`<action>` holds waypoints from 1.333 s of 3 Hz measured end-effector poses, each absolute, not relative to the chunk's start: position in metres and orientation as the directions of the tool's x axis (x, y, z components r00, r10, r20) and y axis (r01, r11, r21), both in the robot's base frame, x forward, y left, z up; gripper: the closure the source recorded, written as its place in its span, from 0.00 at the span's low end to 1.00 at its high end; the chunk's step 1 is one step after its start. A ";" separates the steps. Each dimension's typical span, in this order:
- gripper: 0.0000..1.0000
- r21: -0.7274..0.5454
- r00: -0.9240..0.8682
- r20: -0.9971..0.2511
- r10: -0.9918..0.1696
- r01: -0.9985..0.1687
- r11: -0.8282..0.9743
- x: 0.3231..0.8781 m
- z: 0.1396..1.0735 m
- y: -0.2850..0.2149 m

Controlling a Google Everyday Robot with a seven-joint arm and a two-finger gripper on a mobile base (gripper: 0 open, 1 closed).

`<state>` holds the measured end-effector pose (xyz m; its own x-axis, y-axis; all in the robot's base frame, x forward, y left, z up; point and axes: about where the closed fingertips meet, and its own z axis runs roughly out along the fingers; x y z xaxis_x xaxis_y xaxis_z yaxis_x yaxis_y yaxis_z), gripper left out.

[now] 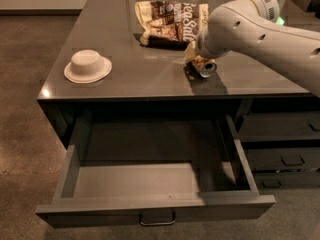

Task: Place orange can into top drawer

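Note:
The orange can lies on its side on the dark countertop, its silver end facing the camera, just in front of the snack bag. My gripper reaches down from the white arm at the right and is closing on the can. One pale finger shows against the can's left side, and the other is hidden behind the arm. The top drawer is pulled wide open below the counter's front edge. It is empty, and its small metal handle is centred on the front.
A brown-and-cream snack bag lies at the back of the counter. A white upturned bowl sits at the counter's left. Narrower dark drawers are stacked at the right, shut. The brown floor lies to the left.

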<state>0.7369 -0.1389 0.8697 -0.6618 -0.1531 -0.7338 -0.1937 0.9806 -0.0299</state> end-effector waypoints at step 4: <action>1.00 0.122 -0.569 -0.803 -0.179 -0.449 0.885 0.675 0.919 -0.142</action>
